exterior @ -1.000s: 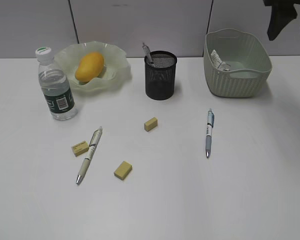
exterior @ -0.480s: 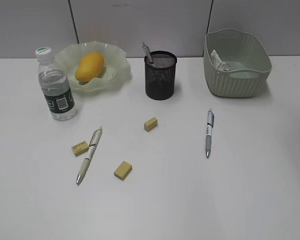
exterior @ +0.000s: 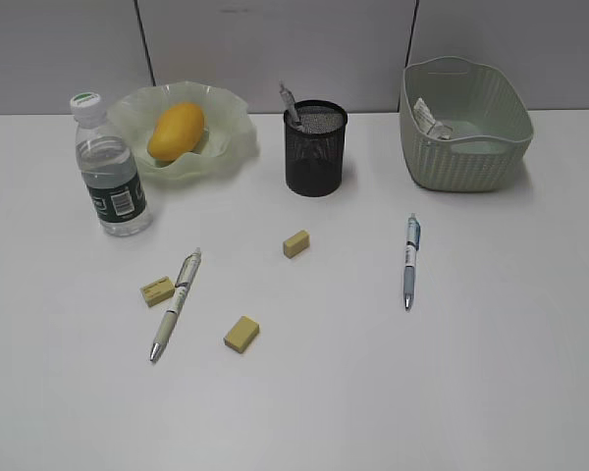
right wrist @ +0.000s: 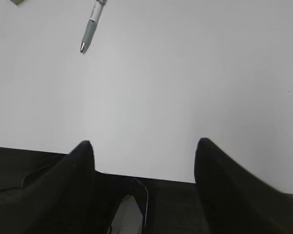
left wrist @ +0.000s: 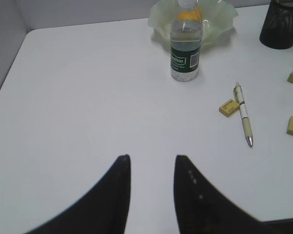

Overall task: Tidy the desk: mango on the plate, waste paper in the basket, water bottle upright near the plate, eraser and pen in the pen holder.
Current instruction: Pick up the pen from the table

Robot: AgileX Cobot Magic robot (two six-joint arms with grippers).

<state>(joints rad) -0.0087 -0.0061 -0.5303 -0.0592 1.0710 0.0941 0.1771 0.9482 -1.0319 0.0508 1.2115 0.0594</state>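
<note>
- The blue-grey pen (exterior: 410,261) lies right of centre on the worktop (exterior: 510,373), long axis near-to-far, tip nearest.
- The right end effector (right wrist: 144,146), wide and empty, hangs over the near edge; the pen (right wrist: 92,27) is ahead-left.
- The left end effector (left wrist: 151,163) is narrower and empty.

— What am I seeing on the plain white desk (exterior: 491,373)?

— I'm seeing the yellow-orange oval mango (exterior: 175,130) lying in the ruffled pale-green translucent plate (exterior: 238,137), and the clear green-labelled water bottle (exterior: 109,178) standing upright just beside it.

— Paper? Pens?

— Crumpled white paper (exterior: 430,118) is sitting inside the woven pale-green basket (exterior: 471,157). One pen (exterior: 290,106) is standing in the black mesh holder (exterior: 314,149); two pens (exterior: 174,304) and three yellow erasers (exterior: 240,334) are lying loose.
</note>
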